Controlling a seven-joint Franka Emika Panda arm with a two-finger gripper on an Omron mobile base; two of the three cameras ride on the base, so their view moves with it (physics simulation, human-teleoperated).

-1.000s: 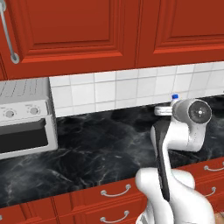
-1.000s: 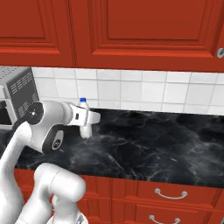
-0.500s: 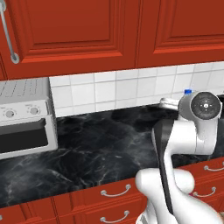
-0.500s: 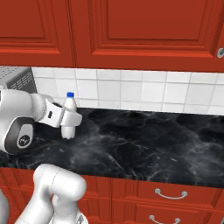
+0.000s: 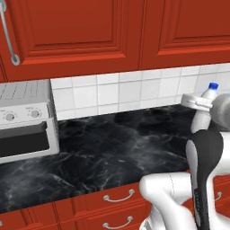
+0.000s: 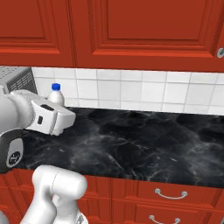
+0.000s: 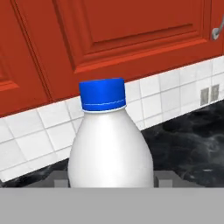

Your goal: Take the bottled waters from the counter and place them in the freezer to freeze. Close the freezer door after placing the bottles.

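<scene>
A whitish bottled water [image 7: 109,144] with a blue cap [image 7: 103,94] stands upright between my gripper's [image 7: 111,181] jaws, which are shut on its middle. From the left base camera the bottle [image 5: 205,102] hangs at the right edge, above the black marble counter [image 5: 112,148], with the gripper [image 5: 202,113] around it. From the right base camera the bottle [image 6: 55,95] pokes up behind the white hand, and the gripper [image 6: 57,109] is held over the counter [image 6: 144,140] at the left. The freezer and its door are out of view.
A silver toaster oven [image 5: 24,119] sits on the counter at the left, and its corner [image 6: 17,81] also shows from the right side. Red upper cabinets [image 5: 90,31] hang close overhead. Red drawers with silver handles [image 6: 170,194] run below the counter edge.
The gripper has risen with the blue-capped bottle and drawn back from the tiled wall toward the base. The cameras have not moved.
</scene>
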